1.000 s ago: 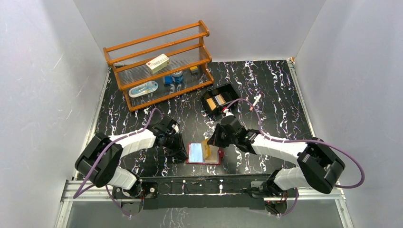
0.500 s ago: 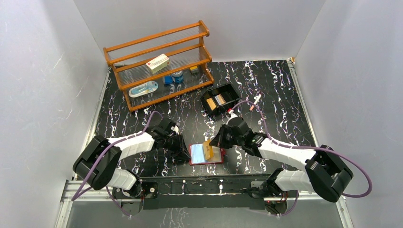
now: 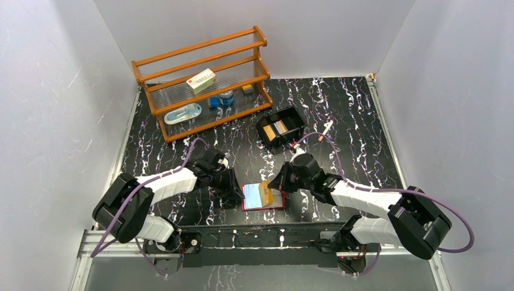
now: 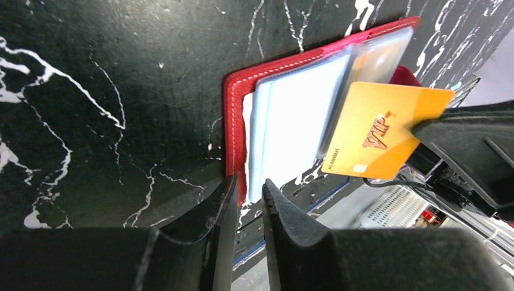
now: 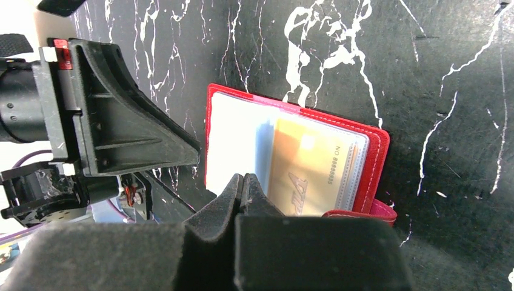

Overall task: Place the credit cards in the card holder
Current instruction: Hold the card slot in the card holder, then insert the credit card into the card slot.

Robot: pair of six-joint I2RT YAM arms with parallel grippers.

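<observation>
**Camera layout: one fixed overhead view and two close wrist views.**

The top external camera sits high behind the arm bases and looks down and forward over the whole table (image 3: 351,121) from a distance. The left wrist camera looks past the left gripper (image 4: 250,185), close to and low over the table top. The right wrist camera looks down past the right gripper (image 5: 243,179), equally close. All three views share the card holder (image 3: 253,195) and the gold card (image 3: 265,193). Each wrist view also shows the opposite gripper. The blurred background in the left wrist view is probably the table's near rail.
</observation>
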